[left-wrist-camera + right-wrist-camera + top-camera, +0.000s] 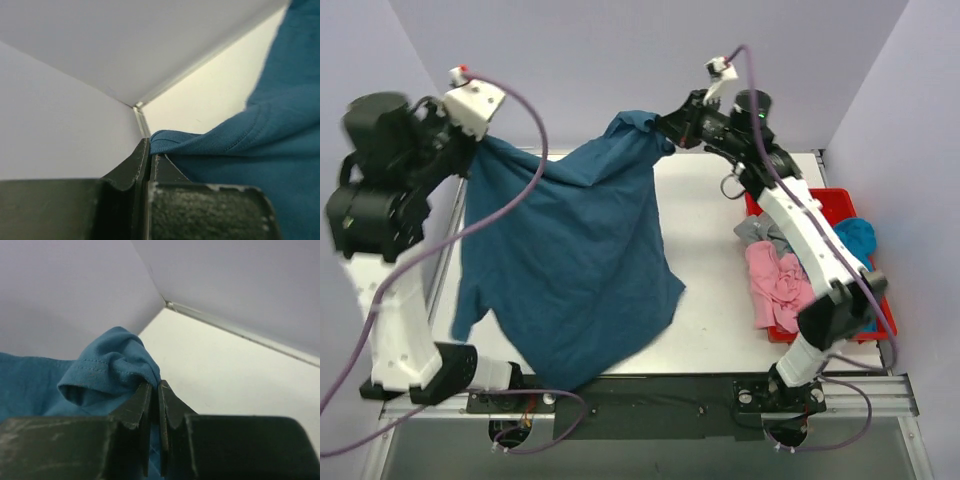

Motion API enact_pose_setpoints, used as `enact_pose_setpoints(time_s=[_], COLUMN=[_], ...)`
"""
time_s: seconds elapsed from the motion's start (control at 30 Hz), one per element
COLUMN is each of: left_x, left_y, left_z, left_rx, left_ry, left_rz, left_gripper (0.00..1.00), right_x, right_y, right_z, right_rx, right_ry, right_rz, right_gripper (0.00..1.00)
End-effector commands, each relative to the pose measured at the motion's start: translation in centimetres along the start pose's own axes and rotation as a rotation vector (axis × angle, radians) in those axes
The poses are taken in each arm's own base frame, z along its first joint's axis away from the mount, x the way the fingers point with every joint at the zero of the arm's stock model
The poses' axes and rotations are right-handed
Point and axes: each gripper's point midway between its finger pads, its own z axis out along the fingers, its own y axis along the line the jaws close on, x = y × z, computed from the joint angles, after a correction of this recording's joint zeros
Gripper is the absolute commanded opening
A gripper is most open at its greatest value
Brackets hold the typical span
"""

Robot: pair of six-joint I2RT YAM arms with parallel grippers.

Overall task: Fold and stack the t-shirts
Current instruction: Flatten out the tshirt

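Dark teal-blue t-shirt (pixel 575 260) hangs spread between the two claws, lifted above the white bench (pixel 720 260). The left claw (pixel 149 150) is pinched tight on a hemmed edge of the shirt, and the cloth runs out to that claw's right and below it. The right claw (pixel 154 390) is likewise clamped closed, with a bunched, stitched fold gripped at its tips and bulging up to its left. In the top view the shirt sags as a wide sheet below and between both claws, and its lowest part seems to rest on the near side of the bench. Below the right claw, beside that arm, a red tray (pixel 830 200) holds the crumpled pink t-shirt (pixel 775 285). The grey t-shirt (pixel 755 228) lies just behind it, and the turquoise t-shirt (pixel 855 235) is partly hidden by the arm.
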Motion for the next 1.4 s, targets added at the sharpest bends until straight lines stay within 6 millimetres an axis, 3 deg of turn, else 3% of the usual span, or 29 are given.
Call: enact_pose_setpoints(time_s=[0.0,0.03,0.07,0.1,0.13,0.23,0.33,0.37,0.47,0.5,0.53,0.57,0.6,0.63,0.67,0.7,0.73,0.8,0.9,0.97,1.0,1.03,1.07,1.1,1.13,1.17,1.2,1.23,1.37], left_x=[0.3,-0.6,0.4,-0.4,0.8,0.1,-1.8,-3.0,-3.9,-3.2,-3.3,-2.4,-2.0,-0.8,-0.2,0.9,1.2,1.7,0.4,-0.3,-0.3,-0.4,0.8,0.2,2.1,2.1,4.8,5.8,13.2], left_y=[-6.1,-9.6,-11.6,-16.1,-20.0,-30.2,-37.1,-39.1,-45.2,-47.7,-48.9,-51.3,-52.3,-54.3,-55.5,-56.8,-57.8,-58.6,-56.9,-54.8,-53.5,-51.9,-50.3,-48.5,-46.9,-45.2,-43.8,-41.2,-37.4], left_z=[4.4,4.7,5.5,5.1,5.3,2.4,0.2,-1.6,-2.5,-2.6,-2.5,-2.3,-2.4,-2.6,-3.2,-3.7,-4.7,-6.1,-7.6,-6.5,-5.0,-4.7,-2.7,-2.5,-0.3,0.1,2.3,4.3,8.6], left_rx=[0.219,0.315,0.335,0.454,0.549,0.834,1.04,1.12,1.268,1.332,1.356,1.407,1.429,1.488,1.527,1.561,1.592,1.636,1.703,1.661,1.622,1.602,1.562,1.542,1.497,1.465,1.409,1.322,1.143], left_ry=[0.022,0.016,0.061,0.046,0.087,0.098,0.067,0.023,0.007,0.035,0.035,0.063,0.069,0.096,0.089,0.107,0.078,0.061,0.034,0.023,0.032,0.027,0.077,0.051,0.124,0.12,0.203,0.218,0.333], left_rz=[-0.116,-0.113,-0.1,-0.058,-0.024,0.065,0.092,0.101,0.115,0.118,0.105,0.107,0.113,0.121,0.156,0.182,0.238,0.303,0.289,0.265,0.235,0.216,0.17,0.13,0.065,0.025,-0.026,-0.096,-0.243], left_gripper=[0.0,0.0,0.0,0.0,0.0,0.0,0.0,0.0,0.0,0.0,0.0,0.0,0.0,0.17,0.27,0.46,0.52,0.62,0.71,0.72,0.73,0.73,0.73,0.73,0.73,0.73,0.73,0.73,0.73], right_x=[-3.3,-1.8,-2.8,-1.5,-1.9,1.1,5.4,6.7,7.7,9.0,8.2,9.6,8.4,10.0,9.9,10.7,10.6,12.0,14.9,17.3,18.8,19.8,20.9,22.0,23.0,23.7,25.0,25.2,29.2], right_y=[-3.6,-6.2,-7.8,-10.3,-11.8,-17.1,-20.7,-21.3,-22.5,-23.5,-23.2,-23.9,-23.5,-23.8,-23.6,-23.5,-22.7,-20.9,-17.9,-15.8,-14.8,-13.8,-13.1,-12.0,-11.6,-10.8,-10.3,-9.8,-6.8], right_z=[3.7,5.1,5.1,6.0,5.8,6.3,4.8,4.3,0.6,-1.3,-2.8,-5.0,-6.8,-9.0,-11.2,-13.0,-15.1,-18.2,-20.4,-21.5,-22.2,-22.2,-22.5,-22.4,-22.9,-23.1,-23.5,-23.6,-22.8], right_rx=[0.046,0.099,0.139,0.194,0.231,0.34,0.427,0.447,0.528,0.579,0.619,0.671,0.714,0.76,0.826,0.868,0.916,0.95,0.934,0.927,0.928,0.923,0.922,0.897,0.899,0.885,0.876,0.86,0.733], right_ry=[-0.108,-0.088,-0.113,-0.099,-0.103,-0.028,0.105,0.144,0.219,0.276,0.276,0.341,0.33,0.396,0.403,0.443,0.445,0.483,0.518,0.547,0.568,0.592,0.612,0.647,0.665,0.68,0.71,0.706,0.77], right_rz=[0.038,0.078,0.116,0.149,0.176,0.209,0.258,0.263,0.281,0.295,0.283,0.289,0.262,0.256,0.233,0.226,0.208,0.207,0.266,0.28,0.279,0.247,0.243,0.218,0.228,0.224,0.233,0.232,0.267], right_gripper=[0.0,0.0,0.0,0.0,0.0,0.0,0.1,0.13,0.46,0.56,0.59,0.64,0.65,0.66,0.67,0.68,0.69,0.69,0.69,0.69,0.69,0.69,0.69,0.7,0.7,0.69,0.68,0.66,0.6])
